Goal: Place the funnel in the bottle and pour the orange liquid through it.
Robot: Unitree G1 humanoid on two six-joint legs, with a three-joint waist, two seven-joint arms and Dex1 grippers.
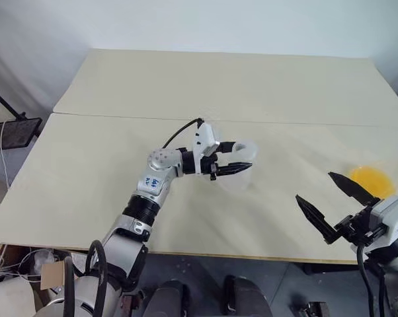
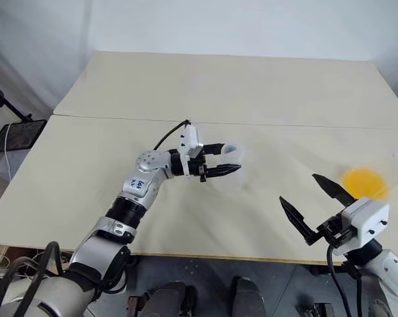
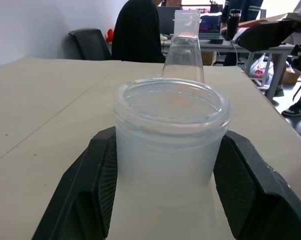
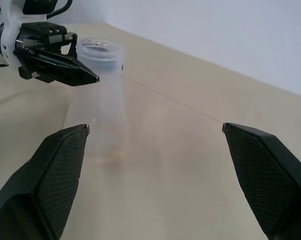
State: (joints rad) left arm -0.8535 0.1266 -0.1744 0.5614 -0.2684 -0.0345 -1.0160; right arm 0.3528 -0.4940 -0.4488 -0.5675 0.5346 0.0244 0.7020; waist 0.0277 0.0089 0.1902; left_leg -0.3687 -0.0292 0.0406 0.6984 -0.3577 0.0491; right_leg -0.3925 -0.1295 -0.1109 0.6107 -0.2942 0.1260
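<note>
While my left claw (image 1: 233,160) hugs the neck of the frosted, round-bottomed bottle (image 3: 170,150) mid-table, its black fingers (image 3: 85,195) press each side. My right claw (image 2: 315,205) gapes wide, holding nothing. Orange liquid (image 2: 363,181) glows nearby.

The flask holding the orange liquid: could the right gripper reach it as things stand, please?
Probably yes. The right gripper is open and empty, and the flask with the orange liquid sits just beyond it, with bare table around it.

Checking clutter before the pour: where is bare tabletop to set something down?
Free: the far half beyond the seam and the near-left table. Crowded: the middle, where the left gripper grips the bottle, and the right edge by the orange liquid and right gripper.
</note>
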